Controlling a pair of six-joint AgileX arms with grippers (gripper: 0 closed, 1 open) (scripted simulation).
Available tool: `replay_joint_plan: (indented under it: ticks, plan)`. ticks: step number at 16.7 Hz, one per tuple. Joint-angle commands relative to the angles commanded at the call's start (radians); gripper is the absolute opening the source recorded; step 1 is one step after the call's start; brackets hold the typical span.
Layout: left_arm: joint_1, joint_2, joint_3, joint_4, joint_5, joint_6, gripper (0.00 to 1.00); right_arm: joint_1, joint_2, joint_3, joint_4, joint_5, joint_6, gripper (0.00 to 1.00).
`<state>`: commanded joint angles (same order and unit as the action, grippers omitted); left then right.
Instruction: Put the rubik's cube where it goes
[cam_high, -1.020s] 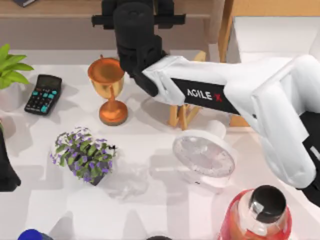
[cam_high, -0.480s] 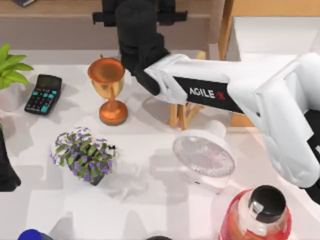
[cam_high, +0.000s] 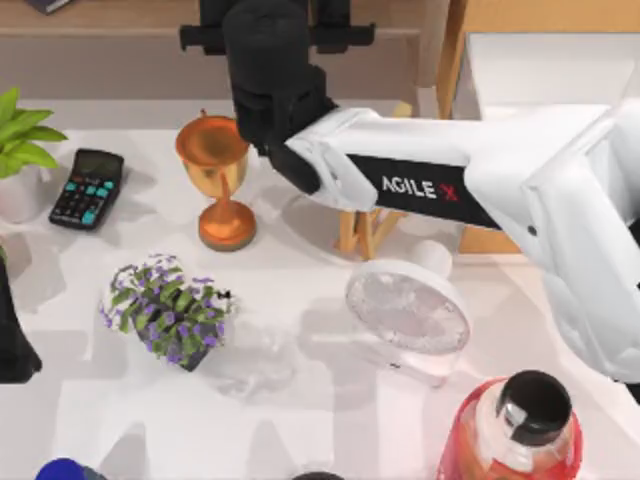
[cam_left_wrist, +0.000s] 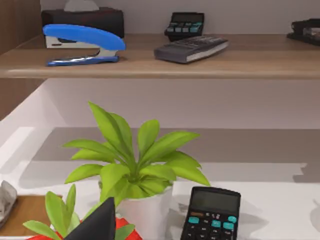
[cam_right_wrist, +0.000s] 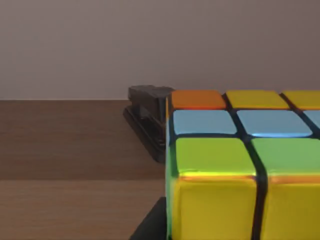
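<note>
Wooden shelf (cam_right_wrist: 75, 150) behind white table (cam_high: 300, 400), right gripper (cam_high: 265, 40) over shelf, clamped on rubik's cube (cam_right_wrist: 240, 170), black stapler (cam_right_wrist: 147, 125) near, left arm parked at table's left.

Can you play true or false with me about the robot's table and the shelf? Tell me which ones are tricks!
1. The trophy cup stands upright on the table. True.
2. The stapler on the shelf is red. False: it is blue.
3. The rubik's cube shows up close in the right wrist view, over a wooden shelf. True.
4. The calculator lies at the table's right side. False: it lies at the left, beside a green plant.
5. The right arm reaches toward the shelf. True.
</note>
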<state>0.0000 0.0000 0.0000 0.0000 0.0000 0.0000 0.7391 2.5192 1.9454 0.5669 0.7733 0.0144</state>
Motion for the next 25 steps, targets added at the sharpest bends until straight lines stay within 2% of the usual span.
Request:
replay_joint_plan:
  ticks: [5, 9, 12, 19, 22, 25]
  plan:
    - [0.000, 0.000, 0.000, 0.000, 0.000, 0.000, 1.00, -0.008, 0.002, 0.024, -0.028, -0.022, 0.007, 0.00]
    - [0.000, 0.000, 0.000, 0.000, 0.000, 0.000, 1.00, -0.014, -0.012, 0.133, -0.209, -0.144, 0.044, 0.00]
    - [0.000, 0.000, 0.000, 0.000, 0.000, 0.000, 1.00, -0.014, -0.034, 0.253, -0.452, -0.286, 0.091, 0.00]
    - [0.000, 0.000, 0.000, 0.000, 0.000, 0.000, 1.00, -0.037, -0.171, 0.522, -1.172, -0.643, 0.209, 0.00]
    - [0.000, 0.000, 0.000, 0.000, 0.000, 0.000, 1.00, -0.097, -0.237, 0.581, -1.429, -0.747, 0.236, 0.00]
    - [0.000, 0.000, 0.000, 0.000, 0.000, 0.000, 1.00, -0.190, -0.280, 0.585, -1.660, -0.807, 0.241, 0.00]
